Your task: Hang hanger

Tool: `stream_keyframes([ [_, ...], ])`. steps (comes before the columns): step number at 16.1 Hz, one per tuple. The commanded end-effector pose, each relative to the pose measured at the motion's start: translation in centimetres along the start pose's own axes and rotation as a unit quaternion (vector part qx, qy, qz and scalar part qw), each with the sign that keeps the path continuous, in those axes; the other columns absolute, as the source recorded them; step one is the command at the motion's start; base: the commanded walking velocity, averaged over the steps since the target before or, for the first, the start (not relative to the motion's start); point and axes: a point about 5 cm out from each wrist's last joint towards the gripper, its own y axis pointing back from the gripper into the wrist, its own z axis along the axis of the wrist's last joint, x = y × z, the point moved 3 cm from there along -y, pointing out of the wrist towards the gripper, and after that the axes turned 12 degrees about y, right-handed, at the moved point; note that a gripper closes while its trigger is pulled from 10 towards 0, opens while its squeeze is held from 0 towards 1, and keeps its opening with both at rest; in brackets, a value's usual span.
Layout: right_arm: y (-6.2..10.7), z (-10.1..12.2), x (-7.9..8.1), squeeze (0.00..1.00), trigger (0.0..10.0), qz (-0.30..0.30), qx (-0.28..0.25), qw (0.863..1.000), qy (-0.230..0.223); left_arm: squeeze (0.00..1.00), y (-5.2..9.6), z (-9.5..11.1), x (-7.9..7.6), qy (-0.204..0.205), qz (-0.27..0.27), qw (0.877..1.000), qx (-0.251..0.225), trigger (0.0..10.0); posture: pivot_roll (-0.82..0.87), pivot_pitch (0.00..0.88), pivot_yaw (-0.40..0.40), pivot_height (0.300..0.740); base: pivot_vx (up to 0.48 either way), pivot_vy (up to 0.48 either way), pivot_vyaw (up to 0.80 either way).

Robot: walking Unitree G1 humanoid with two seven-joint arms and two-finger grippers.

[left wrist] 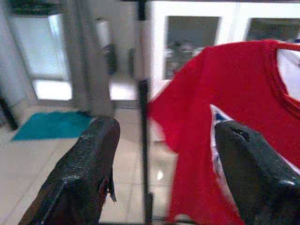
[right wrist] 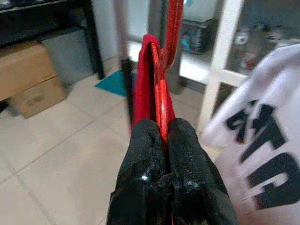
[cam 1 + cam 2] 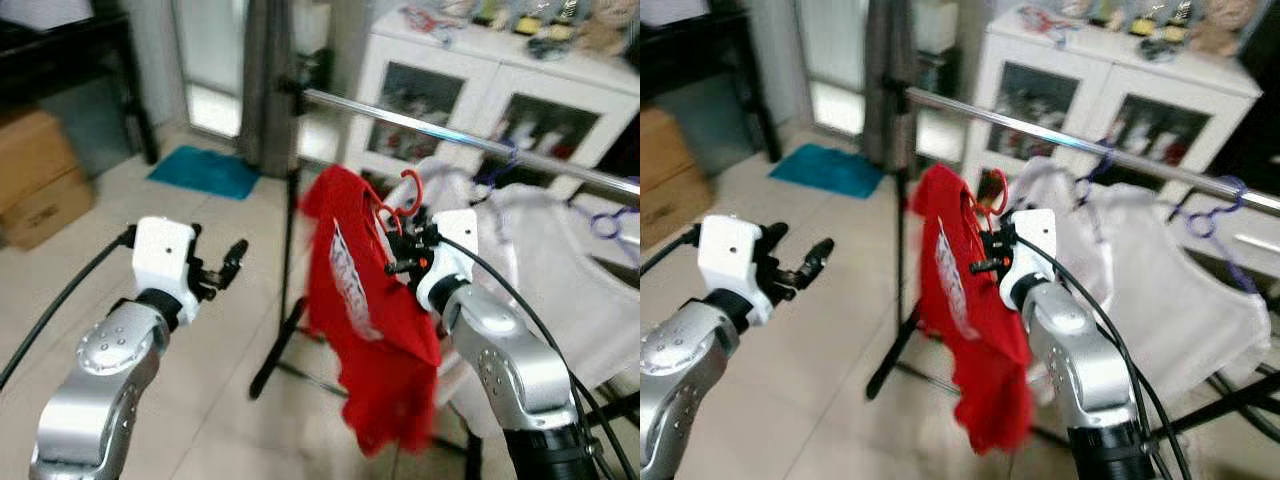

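R gripper point(image 3: 408, 240) pinched tight on red hanger point(image 3: 403, 200) w/ red T-shirt point(image 3: 365, 320), held just below chrome rail point(image 3: 440, 132). L gripper point(image 3: 222, 268) at 9 o'clock, fingers spread, empty. Step: carry-to-rail. Next, prob: lift hook over rail toward 12, lower, release.

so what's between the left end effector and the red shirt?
In the left wrist view, only open air lies between the open left end effector and the red shirt; the rack's dark upright pole is farther back, left of the shirt.
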Motion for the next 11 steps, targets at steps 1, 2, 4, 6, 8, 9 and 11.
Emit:
stream_keyframes([
  [1, 0.5, 0.6, -1.4, 0.0, 10.0, -0.026, -0.012, 1.0, 0.005, 0.0, -0.4, 0.2, -1.1, -0.005, -0.025, 1.0, -0.001, 10.0, 0.12, 0.0, -0.051, 0.74, 0.461, 0.0, 0.0],
  [2, 0.5, 0.6, -1.4, 0.0, 10.0, -0.029, -0.013, 0.999, 0.003, 0.0, -0.4, 0.2, -1.1, -0.007, -0.029, 1.0, 0.002, 10.0, 0.12, 0.0, -0.051, 0.74, 0.461, 0.0, 0.0],
  [4, 0.6, 0.8, -1.8, 0.0, 10.0, -0.049, -0.017, 0.999, 0.0, 0.0, -0.6, 0.0, -1.4, -0.014, -0.047, 0.999, 0.013, 10.0, 0.12, 0.0, -0.039, 0.74, 0.206, 0.0, 0.0],
  [6, 0.4, 1.1, -2.6, 0.0, 10.0, -0.072, -0.015, 0.997, 0.021, 0.0, -0.4, -0.5, -2.1, -0.032, -0.084, 0.995, 0.034, 10.0, 0.12, 0.0, -0.032, 0.74, 0.0, 0.0, 0.0],
  [8, 0.3, 1.4, -2.9, 0.0, 10.0, -0.083, -0.015, 0.996, 0.028, 0.0, -0.3, -0.8, -2.5, -0.038, -0.109, 0.992, 0.046, 10.0, 0.12, 0.0, -0.032, 0.74, 0.0, 0.0, 0.0],
  [9, 0.3, 1.5, -3.2, 0.0, 10.0, -0.09, -0.017, 0.995, 0.032, 0.0, -0.2, -1.0, -2.8, -0.051, -0.13, 0.989, 0.055, 10.0, 0.12, 0.0, -0.038, 0.74, 0.0, 0.0, 0.0],
  [11, 0.0, 1.8, -3.4, 0.0, 10.0, -0.097, -0.023, 0.995, 0.026, 0.0, -0.1, -1.0, -3.1, -0.07, -0.161, 0.982, 0.067, 10.0, 0.13, 0.0, -0.042, 0.74, 0.0, 0.0, 0.0],
])
